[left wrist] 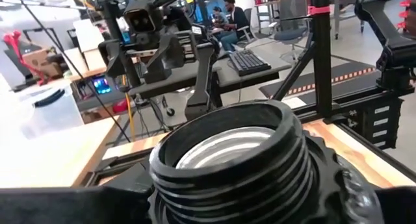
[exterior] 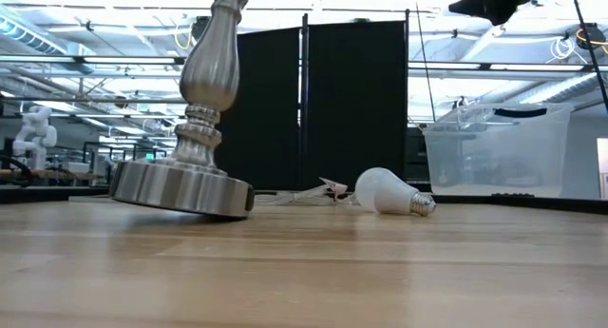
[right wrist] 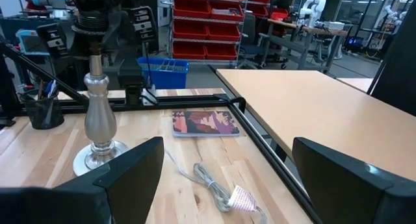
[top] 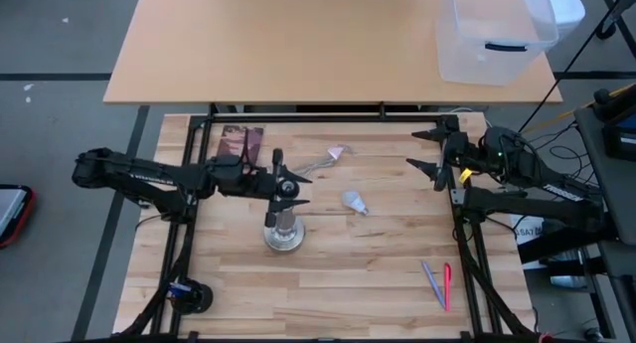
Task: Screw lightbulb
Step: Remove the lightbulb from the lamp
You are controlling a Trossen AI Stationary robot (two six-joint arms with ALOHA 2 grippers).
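The lightbulb [top: 354, 202] lies on its side on the wooden table, right of the stand; the low view shows its white globe [exterior: 385, 189] and grey screw base [exterior: 423, 205]. The silvery stand [top: 283, 234] has a dark threaded socket [left wrist: 227, 146] on top. My left gripper [top: 287, 187] is at that socket, shut on it. My right gripper [top: 435, 150] is wide open and empty at the table's far right; its fingers [right wrist: 130, 175] touch nothing. My left gripper holds the stand by its dark socket [top: 287, 189], one finger on either side, coming level from the table's left. The wrist view looks straight onto the socket's threaded rim [left wrist: 195, 178], so the contact is hidden there. The stand leans, its base [exterior: 180, 190] tipped on the table.
A grey cord with a small pink-tipped wrapper [top: 334, 153] lies at the far middle, also in the right wrist view [right wrist: 240, 199]. A flat booklet [top: 241, 141] lies far left. Pens [top: 438, 283] lie near right. A clear bin [top: 492, 35] stands on the table behind.
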